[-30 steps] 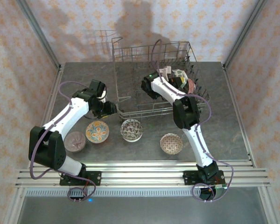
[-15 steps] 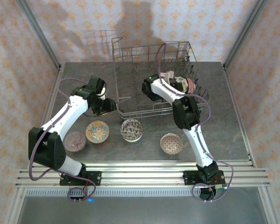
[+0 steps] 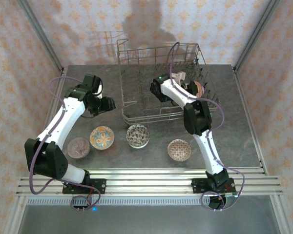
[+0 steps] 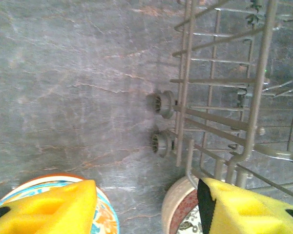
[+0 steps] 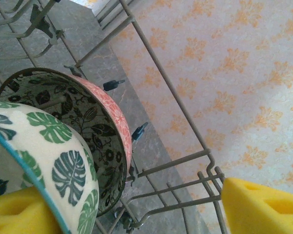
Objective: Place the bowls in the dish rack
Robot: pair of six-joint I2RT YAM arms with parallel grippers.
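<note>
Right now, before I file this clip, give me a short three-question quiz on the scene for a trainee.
1. How many bowls sit on the table outside the dish rack?
2. True or false: the left gripper is clamped on a bowl.
3. In the rack, the leaf-patterned bowl stands beside: A) a pink-sided bowl; B) a glass; C) a plate.
Key: 1. four; 2. false, its fingers stand apart with nothing between them; 3. A.
</note>
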